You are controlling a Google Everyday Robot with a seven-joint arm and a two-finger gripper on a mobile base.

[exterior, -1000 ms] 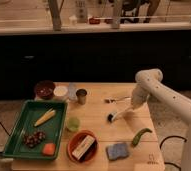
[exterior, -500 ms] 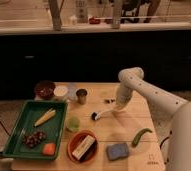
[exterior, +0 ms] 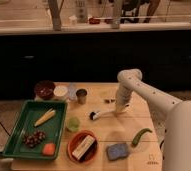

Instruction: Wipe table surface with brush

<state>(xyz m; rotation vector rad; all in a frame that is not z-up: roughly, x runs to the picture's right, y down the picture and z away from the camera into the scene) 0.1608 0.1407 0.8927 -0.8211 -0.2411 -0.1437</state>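
Observation:
The light tan wooden table surface (exterior: 106,132) fills the lower middle of the camera view, with a small dark logo (exterior: 151,161) at its near right corner. The brush (exterior: 103,114) lies low on it near the centre, its black round head (exterior: 93,116) pointing left and its slim white handle running right. My gripper (exterior: 120,108) comes down from the white arm at the handle's right end and holds it.
A green tray (exterior: 19,145) with corn, grapes and a carrot sits at the left. A red bowl (exterior: 83,147), a blue sponge (exterior: 117,150), a green pepper (exterior: 141,136), a green cup (exterior: 73,123), a metal cup (exterior: 81,95), a dark bowl (exterior: 44,90) and a small dark-ended utensil (exterior: 109,100) stand around.
My arm and the brush have swept leftward across the table, from the right side toward the centre; the brush head now lies near the green cup.

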